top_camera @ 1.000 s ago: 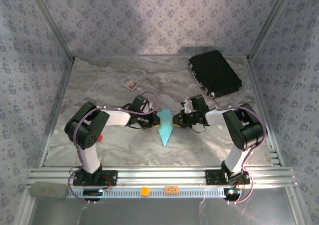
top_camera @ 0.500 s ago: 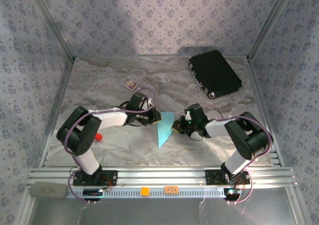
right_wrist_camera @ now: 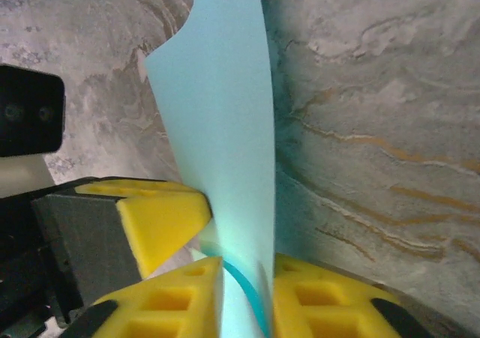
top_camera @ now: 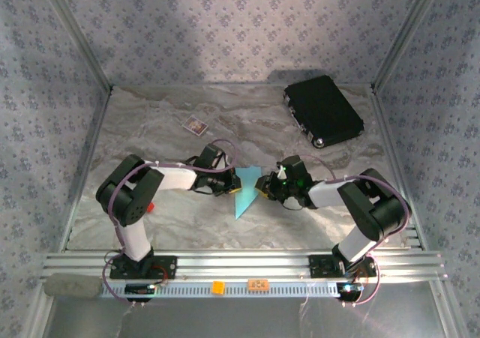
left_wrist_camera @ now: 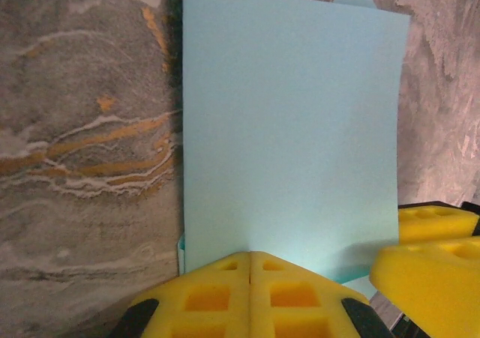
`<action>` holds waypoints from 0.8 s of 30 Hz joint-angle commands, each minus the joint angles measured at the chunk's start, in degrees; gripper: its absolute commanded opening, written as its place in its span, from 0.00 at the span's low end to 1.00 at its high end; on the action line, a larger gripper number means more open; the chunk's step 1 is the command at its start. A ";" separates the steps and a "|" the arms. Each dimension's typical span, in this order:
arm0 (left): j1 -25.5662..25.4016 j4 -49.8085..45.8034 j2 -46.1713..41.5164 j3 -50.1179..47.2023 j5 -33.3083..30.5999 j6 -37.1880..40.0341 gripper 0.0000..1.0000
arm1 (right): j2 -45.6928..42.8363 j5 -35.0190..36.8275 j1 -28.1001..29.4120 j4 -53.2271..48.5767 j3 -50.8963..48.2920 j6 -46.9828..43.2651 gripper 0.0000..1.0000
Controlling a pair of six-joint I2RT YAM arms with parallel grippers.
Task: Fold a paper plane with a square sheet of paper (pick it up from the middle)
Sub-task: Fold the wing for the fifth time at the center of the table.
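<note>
The paper plane [top_camera: 244, 192] looks wider at its top edge than a second ago. The left gripper [left_wrist_camera: 250, 267] clamps its edge, while the right gripper [right_wrist_camera: 247, 278] stands slightly parted around it.

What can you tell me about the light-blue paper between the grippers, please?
The paper is thin, plain light blue, folded into a slim shape tapering to a point toward the arm bases. It stands on edge, slightly curved, over the marbled table. The left gripper is shut on it; the right gripper, pads parted, flanks it.

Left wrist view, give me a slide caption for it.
The left jaws shut on light-blue paper, marbled table behind.
</note>
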 commanded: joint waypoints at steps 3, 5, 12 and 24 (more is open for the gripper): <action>-0.14 -1.52 1.74 -0.56 -0.19 1.56 0.00 | 1.44 -3.81 -1.41 -0.71 2.94 -5.25 0.33; -0.01 -1.58 1.83 -0.56 -0.18 1.82 0.00 | 1.75 -4.47 -2.18 -1.52 3.43 -6.13 0.34; 0.04 -1.04 1.92 -0.77 -0.11 1.86 0.00 | 4.36 -8.76 -3.10 -2.82 6.02 -9.31 0.35; 0.24 1.14 -2.14 -0.57 -1.13 2.04 0.03 | 4.48 -7.78 -4.23 -7.36 6.85 -11.27 0.09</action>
